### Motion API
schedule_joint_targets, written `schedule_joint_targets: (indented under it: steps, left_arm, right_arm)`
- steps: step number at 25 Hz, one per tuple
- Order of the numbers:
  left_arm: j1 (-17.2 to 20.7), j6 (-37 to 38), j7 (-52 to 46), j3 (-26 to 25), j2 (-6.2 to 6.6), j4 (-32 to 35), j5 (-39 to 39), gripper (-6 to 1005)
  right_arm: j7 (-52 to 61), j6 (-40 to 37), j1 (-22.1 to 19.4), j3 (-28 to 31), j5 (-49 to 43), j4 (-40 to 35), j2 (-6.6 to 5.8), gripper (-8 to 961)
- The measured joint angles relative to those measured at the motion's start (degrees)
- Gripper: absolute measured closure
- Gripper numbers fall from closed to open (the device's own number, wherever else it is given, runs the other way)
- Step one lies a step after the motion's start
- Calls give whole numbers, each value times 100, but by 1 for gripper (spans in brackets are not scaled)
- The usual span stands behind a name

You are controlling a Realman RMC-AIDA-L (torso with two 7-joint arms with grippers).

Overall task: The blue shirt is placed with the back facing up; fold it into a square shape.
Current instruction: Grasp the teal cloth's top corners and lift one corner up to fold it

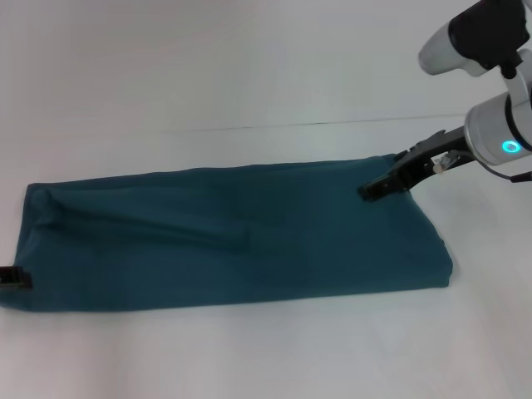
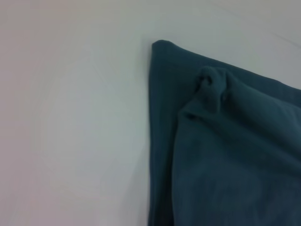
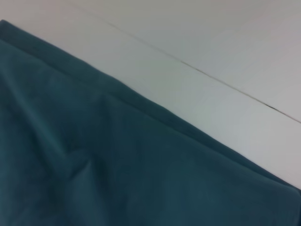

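One soft, matte blue shirt lies as a long folded band; right end effector rests on its far right corner, left end effector at its near left edge, grips unreadable.

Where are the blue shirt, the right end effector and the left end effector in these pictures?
blue shirt [image 1: 249, 241]: head view, middle of the folded fabric band.
right end effector [image 1: 376, 188]: head view, fingertips at the shirt's far right corner.
left end effector [image 1: 15, 278]: head view, black tip at the shirt's left end.

The right arm is reached in from the right, its white wrist raised and a ring on it lit cyan. The black right gripper is angled down and leftward. Only a black tip of the left gripper is seen at the left edge.
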Motion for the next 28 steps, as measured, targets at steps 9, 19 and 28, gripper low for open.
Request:
schedule_joint_targets:
  steps: [9, 19, 28]
  left_arm:
    - [14, -391, -44, 11, -86, -205, 4, 50]
    - [-106, -798, -20, 48, -89, -564, 243, 50]
    - [-202, -940, 12, 51, -114, -774, 282, 50]
  right_arm:
    - [-26, 33, -15, -244, 63, -13, 21, 25]
    - [-30, 41, -31, -278, 132, -15, 21, 27]
    - [-30, 48, -13, -294, 151, -14, 21, 28]
